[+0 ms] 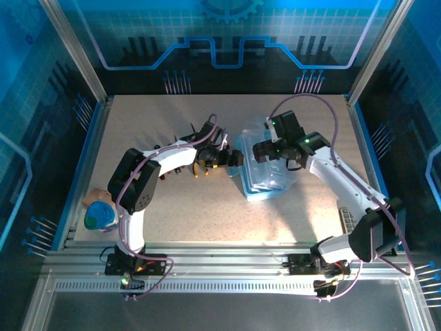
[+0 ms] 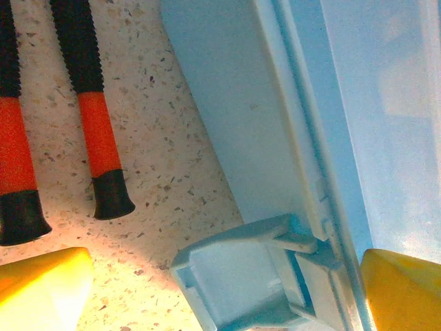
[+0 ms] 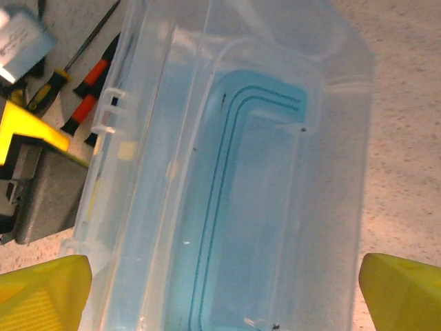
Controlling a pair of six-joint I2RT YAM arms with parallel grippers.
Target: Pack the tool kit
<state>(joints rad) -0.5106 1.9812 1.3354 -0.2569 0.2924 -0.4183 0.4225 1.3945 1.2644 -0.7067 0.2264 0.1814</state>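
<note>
— Step in hand, as you read it?

— An early one, I'd say. The case (image 1: 265, 176) sits mid-table. The pliers (image 2: 96, 124) and screwdrivers (image 3: 48, 91) lie on the table just to its left, none of them packed. Neither gripper holds anything. The left gripper (image 2: 220, 293) has its fingers wide apart astride the latch (image 2: 241, 276) on the case's side. The right gripper (image 3: 220, 296) hangs over the case, fingers spread just as wide, one at each long edge.

— Lid open or closed?

— Hard to tell; through that clear plastic the wrist view could show either. My guess is the case is being opened or steadied.

— Next move, then?

— If the latch is fastened, it needs freeing first, with the right gripper bracing the case, since light plastic will likely slide. After that the pliers, which lie nearest the left fingers.

— Surface and room?

— A speckled beige table (image 1: 172, 221), smooth, inside an enclosure with blue-lit walls (image 1: 41, 103). A round blue object (image 1: 98, 215) sits near the front left corner, well apart.
</note>
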